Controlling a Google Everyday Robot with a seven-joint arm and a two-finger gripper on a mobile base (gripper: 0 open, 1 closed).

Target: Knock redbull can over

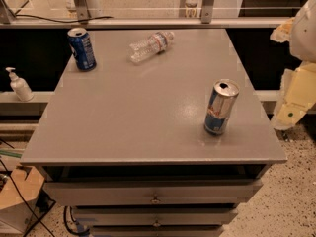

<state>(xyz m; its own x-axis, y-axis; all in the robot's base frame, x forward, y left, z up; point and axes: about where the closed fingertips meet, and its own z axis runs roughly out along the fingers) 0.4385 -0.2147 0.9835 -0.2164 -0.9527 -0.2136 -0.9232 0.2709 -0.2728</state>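
The redbull can (221, 107), slim, silver and blue with an open pull-tab top, stands upright on the grey table (138, 117) near its front right corner. My gripper (292, 100), cream-yellow below a white arm, hangs at the right edge of the view. It is beyond the table's right edge, to the right of the can and apart from it.
A wider dark blue can (82, 48) stands at the table's back left. A clear plastic bottle (150, 46) lies on its side at the back middle. A white pump bottle (19, 85) sits on a ledge to the left. Drawers (155, 194) are below the tabletop.
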